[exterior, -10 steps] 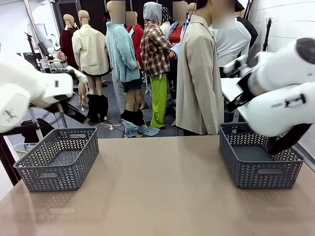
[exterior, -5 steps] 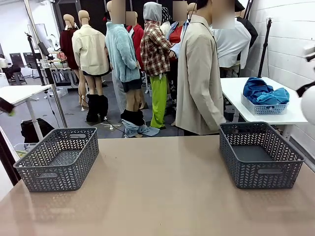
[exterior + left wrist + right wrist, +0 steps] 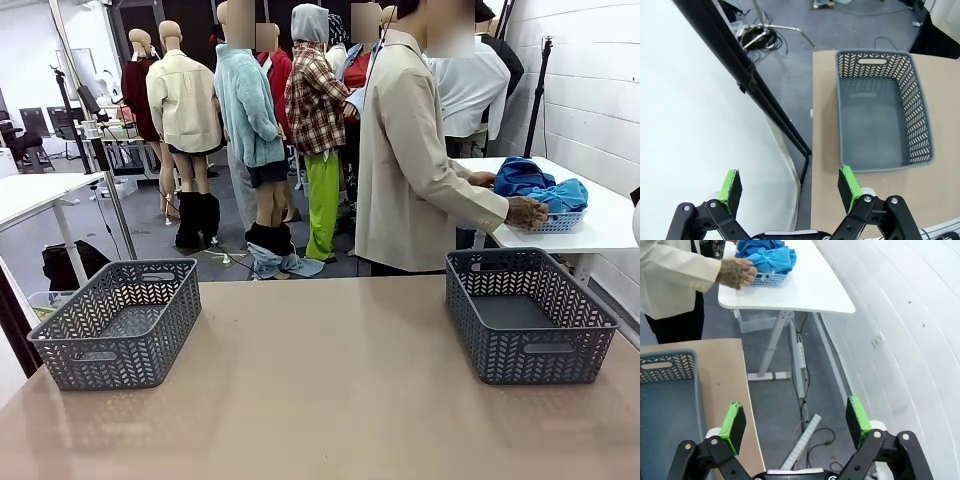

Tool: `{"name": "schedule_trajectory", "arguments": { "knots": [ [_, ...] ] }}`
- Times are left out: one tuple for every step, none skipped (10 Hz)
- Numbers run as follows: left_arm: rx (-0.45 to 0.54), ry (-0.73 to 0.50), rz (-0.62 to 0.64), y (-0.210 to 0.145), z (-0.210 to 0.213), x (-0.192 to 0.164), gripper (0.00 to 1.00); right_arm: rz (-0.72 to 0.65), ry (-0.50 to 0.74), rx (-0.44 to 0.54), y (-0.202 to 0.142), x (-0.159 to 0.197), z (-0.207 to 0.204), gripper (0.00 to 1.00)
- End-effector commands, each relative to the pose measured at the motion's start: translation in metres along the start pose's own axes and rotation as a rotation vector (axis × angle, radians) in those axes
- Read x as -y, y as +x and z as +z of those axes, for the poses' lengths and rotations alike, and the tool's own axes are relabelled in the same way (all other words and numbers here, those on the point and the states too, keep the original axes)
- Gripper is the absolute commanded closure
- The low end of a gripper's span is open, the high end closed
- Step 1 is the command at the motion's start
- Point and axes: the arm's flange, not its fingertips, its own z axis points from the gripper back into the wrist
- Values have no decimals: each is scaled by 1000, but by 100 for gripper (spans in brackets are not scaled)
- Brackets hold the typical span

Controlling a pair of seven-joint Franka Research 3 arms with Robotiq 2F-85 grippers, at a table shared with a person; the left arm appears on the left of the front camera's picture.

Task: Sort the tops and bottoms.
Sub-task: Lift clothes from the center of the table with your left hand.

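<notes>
The tops are a heap of royal blue and sky blue cloth in a small white basket on a side table at the far right. They also show in the right wrist view as tops. A person in a beige coat has a hand on that small basket. No bottoms can be made out. My left gripper hangs open over the floor beside the table's left edge. My right gripper hangs open over the floor off the table's right edge. Neither holds anything.
Two grey baskets stand bare on the tan table: the left basket, also the basket in the left wrist view, and the right basket, also the basket in the right wrist view. The white side table stands beyond the right basket.
Both arms have swung out of the front view to the sides. The person has turned right and reached both hands to the small basket of blue cloth.
</notes>
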Motion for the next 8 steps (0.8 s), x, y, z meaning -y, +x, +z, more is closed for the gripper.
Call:
{"name": "schedule_trajectory", "arguments": {
  "knots": [
    [8,-6,-22,5,-4,7,0,12,-6,-2,1,3,3,0],
    [8,-6,-22,5,-4,7,0,12,-6,-2,1,3,3,0],
    [8,-6,-22,5,-4,7,0,12,-6,-2,1,3,3,0],
    [8,-6,-22,5,-4,7,0,12,-6,-2,1,3,3,0],
    [8,-6,-22,5,-4,7,0,12,-6,-2,1,3,3,0],
    [8,-6,-22,5,-4,7,0,12,-6,-2,1,3,3,0],
    [8,-6,-22,5,-4,7,0,12,-6,-2,1,3,3,0],
    [8,-6,-22,5,-4,7,0,12,-6,-2,1,3,3,0]
  ]
}}
